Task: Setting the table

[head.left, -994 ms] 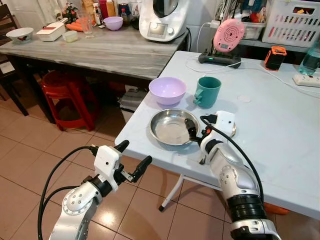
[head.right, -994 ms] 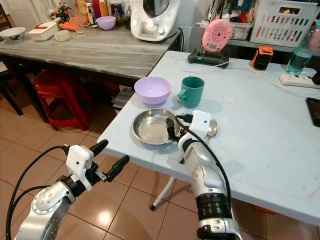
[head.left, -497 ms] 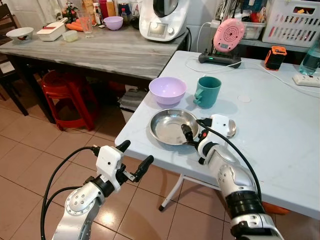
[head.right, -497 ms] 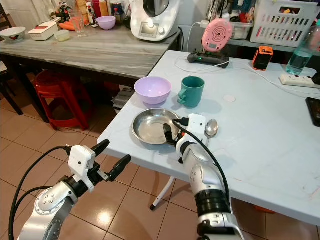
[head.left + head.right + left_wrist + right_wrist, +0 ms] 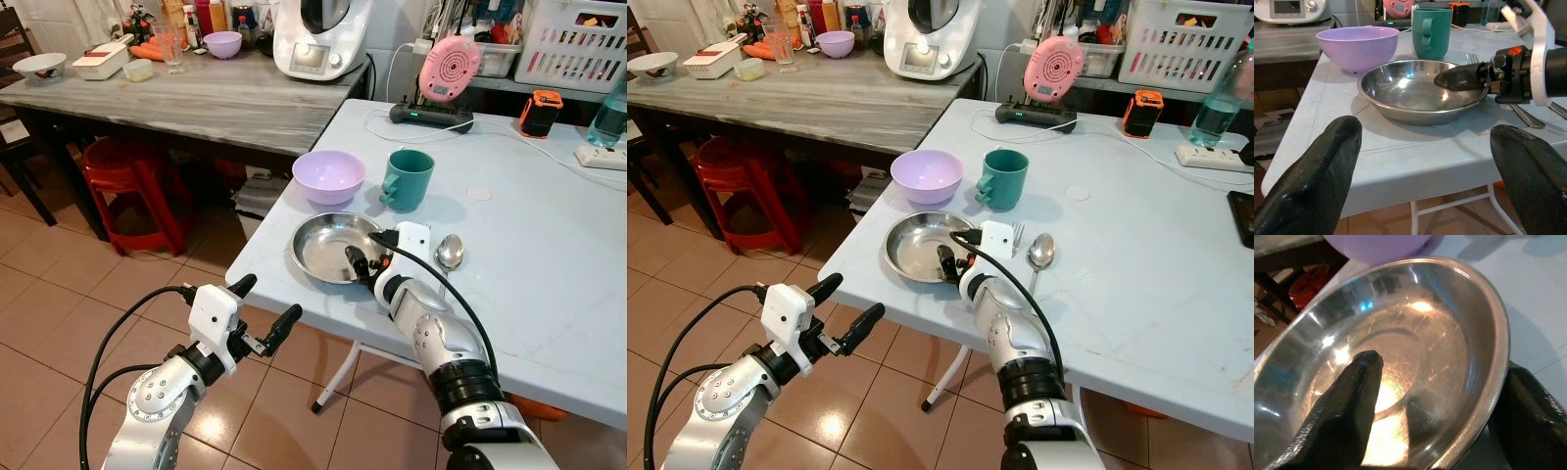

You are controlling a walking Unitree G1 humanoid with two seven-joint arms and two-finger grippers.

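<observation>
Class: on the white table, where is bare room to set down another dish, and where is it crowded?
Free: the white table right of the spoon, short of the power strip. Crowded: its near-left corner, with purple bowl, green mug, steel plate, and right gripper on the rim.

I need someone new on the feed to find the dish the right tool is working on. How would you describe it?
Start at the pale blue table and go to its near left corner. In front of the lilac bowl and the teal mug lies the steel dish, with the right tool straddling its rim. It is the only shiny, shallow metal dish there; a spoon lies to its right.
</observation>
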